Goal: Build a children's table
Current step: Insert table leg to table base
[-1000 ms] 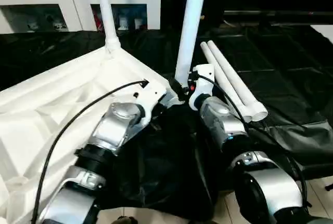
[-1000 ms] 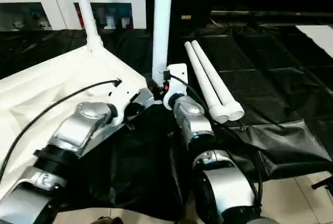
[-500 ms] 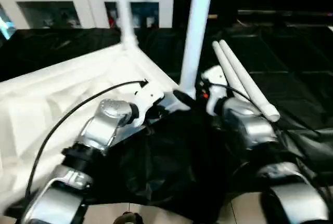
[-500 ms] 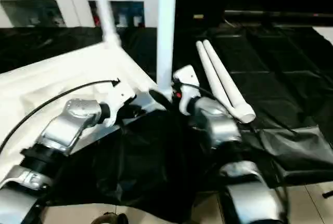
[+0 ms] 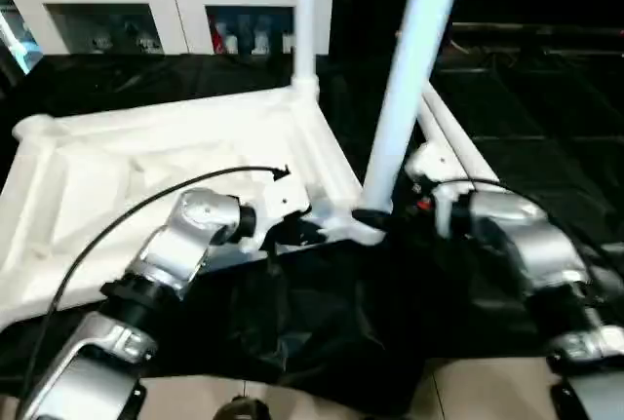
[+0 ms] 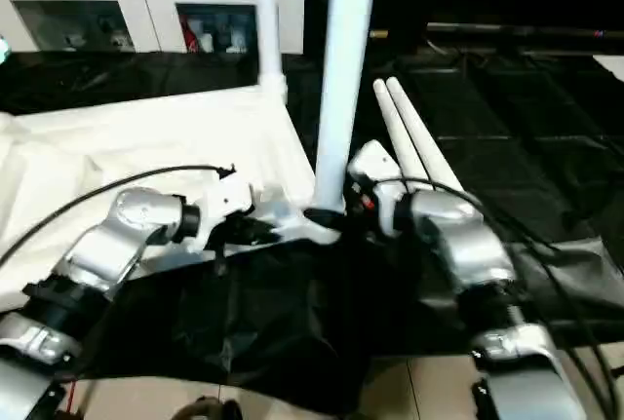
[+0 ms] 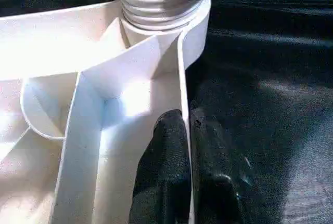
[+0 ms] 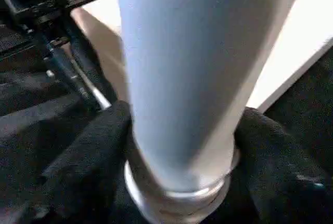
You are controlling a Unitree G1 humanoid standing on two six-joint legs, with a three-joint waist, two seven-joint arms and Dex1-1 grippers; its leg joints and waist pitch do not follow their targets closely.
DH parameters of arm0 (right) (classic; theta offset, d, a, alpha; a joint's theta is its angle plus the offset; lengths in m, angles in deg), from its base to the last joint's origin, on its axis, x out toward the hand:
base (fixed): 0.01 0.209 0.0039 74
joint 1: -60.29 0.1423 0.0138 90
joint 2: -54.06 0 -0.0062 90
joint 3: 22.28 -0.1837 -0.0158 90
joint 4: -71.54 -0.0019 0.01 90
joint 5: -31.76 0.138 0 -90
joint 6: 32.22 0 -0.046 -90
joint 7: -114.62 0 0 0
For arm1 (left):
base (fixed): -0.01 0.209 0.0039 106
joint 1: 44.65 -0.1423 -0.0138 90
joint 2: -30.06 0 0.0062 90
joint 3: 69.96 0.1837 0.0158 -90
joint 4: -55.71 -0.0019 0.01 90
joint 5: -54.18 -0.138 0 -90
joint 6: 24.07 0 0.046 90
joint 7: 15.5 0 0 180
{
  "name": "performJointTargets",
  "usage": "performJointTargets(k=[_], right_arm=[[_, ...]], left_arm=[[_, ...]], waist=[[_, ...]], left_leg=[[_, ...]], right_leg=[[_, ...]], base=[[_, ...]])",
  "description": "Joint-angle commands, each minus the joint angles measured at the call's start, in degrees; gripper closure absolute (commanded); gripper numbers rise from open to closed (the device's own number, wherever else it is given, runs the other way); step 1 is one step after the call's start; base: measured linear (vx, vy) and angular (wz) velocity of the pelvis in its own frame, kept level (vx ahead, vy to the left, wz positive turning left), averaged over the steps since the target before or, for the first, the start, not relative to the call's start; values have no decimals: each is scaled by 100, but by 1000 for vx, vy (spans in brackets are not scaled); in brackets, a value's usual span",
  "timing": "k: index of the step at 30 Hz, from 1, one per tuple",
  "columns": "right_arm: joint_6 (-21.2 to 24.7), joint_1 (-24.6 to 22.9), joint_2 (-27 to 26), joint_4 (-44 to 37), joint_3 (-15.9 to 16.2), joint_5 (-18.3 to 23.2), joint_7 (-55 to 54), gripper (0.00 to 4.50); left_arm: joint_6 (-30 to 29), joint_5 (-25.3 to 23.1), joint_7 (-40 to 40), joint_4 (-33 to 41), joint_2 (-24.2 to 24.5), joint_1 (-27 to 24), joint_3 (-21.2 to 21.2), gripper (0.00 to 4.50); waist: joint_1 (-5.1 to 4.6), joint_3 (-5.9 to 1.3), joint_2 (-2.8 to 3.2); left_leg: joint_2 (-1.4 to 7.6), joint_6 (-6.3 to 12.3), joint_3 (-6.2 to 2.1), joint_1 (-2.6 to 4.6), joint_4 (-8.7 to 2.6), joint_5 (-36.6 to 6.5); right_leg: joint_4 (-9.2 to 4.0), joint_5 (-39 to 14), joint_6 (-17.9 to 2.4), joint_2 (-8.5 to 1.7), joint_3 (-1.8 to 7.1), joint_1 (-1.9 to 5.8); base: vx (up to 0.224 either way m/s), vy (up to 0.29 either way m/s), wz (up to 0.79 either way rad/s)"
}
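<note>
The white tabletop (image 5: pixel 146 162) lies upside down on black cloth, ribs up. One white leg (image 5: pixel 304 40) stands upright in its far corner socket. A second leg (image 5: pixel 409 89) stands in the near corner socket (image 7: pixel 156 11). My right gripper (image 5: pixel 375 217) is at this leg's base, and its black fingers (image 8: pixel 93 151) press the leg from both sides. My left gripper (image 7: pixel 186 120) is shut on the tabletop's rim wall just beside that socket. Two loose legs (image 6: pixel 409 133) lie side by side on the cloth to the right.
A white glass-door cabinet (image 5: pixel 146 11) stands along the back. Black cloth (image 5: pixel 546 108) covers the floor around the tabletop, bunched up under my forearms. Pale floor tiles (image 6: pixel 429 391) show at the near edge. A black cable (image 5: pixel 146 215) arcs over my left forearm.
The camera has shifted, so the whole scene sits further right. My right wrist has turned at the near leg's base, its fingers widening and then narrowing on it. The left gripper kept its hold.
</note>
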Motion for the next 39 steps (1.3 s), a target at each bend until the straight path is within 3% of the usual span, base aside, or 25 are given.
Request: performJointTargets(k=[1, 12, 15, 21, 22, 25, 27, 29, 32, 35, 37, 39], right_arm=[[56, -38, 73, -200, 90, 19, 78, 168], [207, -235, -235, -241, 162, 54, -151, 184], [109, -172, -595, 145, 0, -12, -820, 184], [-56, 229, -1552, 1187, -459, -49, -2552, 184], [-115, 311, -1723, 1370, -538, -33, -2827, 185], [-297, 552, -2162, 1862, -709, -8, -3513, 190], [-504, 752, -2508, 2234, -798, -36, -3979, 193], [-541, 790, -2574, 2299, -805, -46, -4044, 199], [-665, 898, -2692, 2502, -768, -192, -4123, 199], [-745, 911, -2692, 2530, -730, -223, -3979, 199], [-833, 948, -2689, 2585, -786, -172, -3862, 132], [-891, 971, -2653, 2590, -784, -169, -3779, 123]], left_arm=[[328, 215, 116, 239, -25, 168, -104, 450], [308, 100, -38, 67, -53, 178, -89, 450], [15, 33, -546, -120, -247, 304, -246, 450], [-570, -131, -1801, -428, -774, 598, -563, 450], [-685, -154, -2033, -449, -880, 633, -621, 450], [-1000, -206, -2653, -445, -1201, 705, -761, 450], [-1130, -205, -3047, -375, -1519, 711, -796, 450], [-1117, -208, -3070, -352, -1573, 700, -772, 450], [-870, -270, -2872, -268, -1576, 583, -568, 450], [-774, -245, -2731, -214, -1511, 494, -506, 450], [-744, -217, -2631, -137, -1467, 422, -469, 450], [-691, -231, -2523, -99, -1406, 360, -416, 450]], waist=[[-7, -450, 12], [2, -467, 33], [-17, -460, 27], [-148, -452, 35], [-189, -439, 43], [-201, -457, 49], [-194, -469, 21], [-185, -475, 43], [-166, -479, 28], [-170, -462, 12], [-179, -455, 4], [-184, -454, 14]], left_leg=[[345, 133, -207, 257, -374, -1243], [345, 194, -199, 267, -352, -1125], [342, 125, -201, 275, -360, -1246], [327, -252, -246, 290, -396, -1712], [328, -249, -242, 253, -408, -1671], [312, -165, -233, 261, -380, -1575], [308, -77, -223, 259, -367, -1443], [310, -14, -223, 258, -363, -1295], [308, 141, -212, 251, -353, -1110], [307, 194, -206, 251, -357, -1178], [313, 156, -212, 251, -366, -1286], [317, 112, -221, 257, -377, -1376]], right_leg=[[-356, -622, -1450, -310, 198, 227], [-321, -323, -1552, -301, 191, 220], [-333, -480, -1526, -301, 195, 203], [-386, -1114, -1398, -319, 200, 180], [-379, -1031, -1395, -316, 211, 185], [-395, -923, -1410, -320, 209, 193], [-391, -789, -1420, -308, 204, 211], [-384, -651, -1435, -307, 196, 212], [-362, -399, -1448, -295, 191, 222], [-383, -557, -1423, -305, 195, 227], [-403, -773, -1386, -311, 197, 223], [-407, -898, -1349, -307, 196, 218]], base=[[0, 0, 0], [0, 0, 0], [0, 0, 0], [0, 0, 0], [0, 0, 0], [0, 0, 0], [0, 0, 0], [0, 0, 0], [0, 0, 0], [0, 0, 0], [0, 0, 0], [0, 0, 0]])
